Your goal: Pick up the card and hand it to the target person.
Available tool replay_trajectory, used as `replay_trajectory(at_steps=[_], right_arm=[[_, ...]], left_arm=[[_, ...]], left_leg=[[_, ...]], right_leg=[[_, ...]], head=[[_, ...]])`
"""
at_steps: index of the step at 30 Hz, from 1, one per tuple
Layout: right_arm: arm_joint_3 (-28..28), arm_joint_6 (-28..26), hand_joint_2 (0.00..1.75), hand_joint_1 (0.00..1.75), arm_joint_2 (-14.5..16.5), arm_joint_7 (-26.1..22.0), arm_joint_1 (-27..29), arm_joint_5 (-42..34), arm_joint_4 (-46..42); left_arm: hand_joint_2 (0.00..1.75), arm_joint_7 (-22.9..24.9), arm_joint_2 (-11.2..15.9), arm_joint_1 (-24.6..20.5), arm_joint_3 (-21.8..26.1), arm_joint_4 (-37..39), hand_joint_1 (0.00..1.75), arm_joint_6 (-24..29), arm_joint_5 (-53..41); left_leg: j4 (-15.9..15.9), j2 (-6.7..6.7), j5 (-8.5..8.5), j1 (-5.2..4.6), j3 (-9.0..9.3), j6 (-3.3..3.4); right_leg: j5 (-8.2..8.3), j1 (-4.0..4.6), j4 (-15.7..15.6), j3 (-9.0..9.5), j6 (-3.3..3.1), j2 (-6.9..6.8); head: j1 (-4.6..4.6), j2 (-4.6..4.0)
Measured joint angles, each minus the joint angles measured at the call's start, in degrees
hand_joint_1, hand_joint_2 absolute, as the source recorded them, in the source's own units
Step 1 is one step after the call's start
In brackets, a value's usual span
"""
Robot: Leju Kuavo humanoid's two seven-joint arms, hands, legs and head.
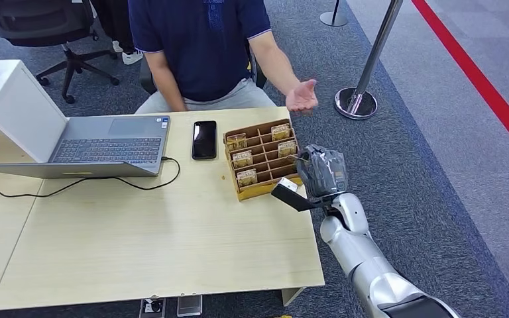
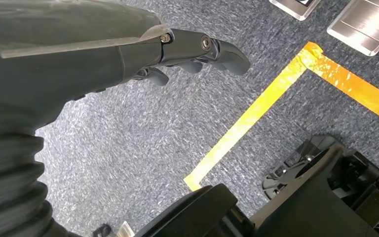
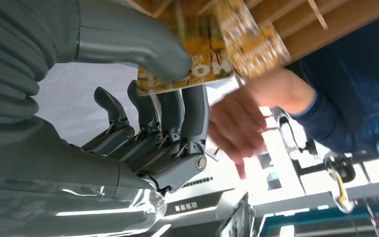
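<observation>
My right hand (image 3: 143,123) pinches the card (image 3: 187,64) between thumb and fingers, just beside the cardboard organizer (image 1: 263,159) at the desk (image 1: 139,245) edge; the person's hand (image 1: 301,96) waits palm-up; my left hand (image 2: 128,49) hangs empty, fingers loosely curled.

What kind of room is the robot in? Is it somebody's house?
Probably not a house; it looks like an office or a reception desk. There is a laptop on a wooden desk, an office chair on grey carpet, and a metal queue post beside a red floor line.
</observation>
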Motion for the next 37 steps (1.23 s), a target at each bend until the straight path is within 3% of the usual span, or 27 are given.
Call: replay_trajectory(at_steps=[13,25,29,31,32,35,36,37], right_arm=[[1.8,0.4,1.75,1.43,0.0,-0.4,0.2,-5.8,-14.1],[2.7,0.5,1.75,1.43,0.5,0.6,-0.3,-5.9,-17.8],[2.8,0.6,1.75,1.75,0.7,0.8,-0.3,-5.6,-17.8],[2.8,0.7,1.75,1.75,0.9,0.8,-0.5,-5.6,-17.6],[2.8,0.8,1.75,1.4,0.9,0.8,-0.5,-5.6,-17.5],[2.9,0.9,1.75,0.1,1.2,0.8,-0.6,-5.4,-17.2],[2.9,0.9,1.75,0.0,1.3,0.8,-0.6,-5.3,-17.1],[2.8,0.8,1.75,0.0,1.3,0.8,-0.6,-5.2,-17.1]], left_arm=[[1.75,-0.3,0.0,-0.1,0.0,0.0,0.0,0.4,0.0],[1.75,-1.7,-0.1,-0.3,-0.1,0.0,0.0,-1.4,0.2],[1.75,-2.7,-0.1,-0.3,-0.1,0.0,0.0,-1.3,0.2],[1.75,-3.2,-0.1,-0.2,-0.1,0.0,0.0,-1.3,0.2],[1.75,-3.5,-0.1,-0.1,-0.1,0.0,0.0,-1.3,0.2],[0.44,-4.4,-0.1,0.1,-0.1,0.0,0.0,-0.6,0.3],[0.0,-4.6,-0.1,0.1,-0.1,0.0,0.0,-0.1,0.4],[0.0,-4.7,-0.1,0.1,-0.1,0.0,0.0,0.1,0.5]], left_leg=[[0.0,0.0,0.0,0.0,-0.02,0.0],[0.0,-0.02,0.0,0.0,-0.03,0.0],[0.0,-0.02,0.0,0.0,-0.07,0.0],[0.0,-0.03,0.0,0.0,-0.08,0.0],[0.0,-0.03,0.0,0.0,-0.08,0.0],[0.0,-0.03,0.0,0.0,-0.09,0.0],[0.0,-0.03,0.0,0.0,-0.09,0.0],[0.0,-0.03,0.0,0.0,-0.09,0.0]], right_leg=[[0.0,0.0,0.0,-0.01,0.0,0.0],[0.0,0.0,0.0,-0.01,0.0,-0.01],[0.0,0.0,0.0,-0.03,0.0,-0.01],[-0.01,0.0,0.0,-0.04,0.0,-0.01],[-0.01,0.0,0.0,-0.05,0.0,-0.01],[-0.01,0.0,0.0,-0.07,0.0,-0.01],[-0.01,0.0,0.0,-0.08,0.0,-0.01],[-0.01,0.0,0.0,-0.08,0.0,-0.01]], head=[[-0.03,0.0],[-0.07,0.0],[-0.01,0.0],[0.04,0.0],[0.04,0.0],[0.01,0.0],[-0.01,0.0],[-0.01,0.0]])
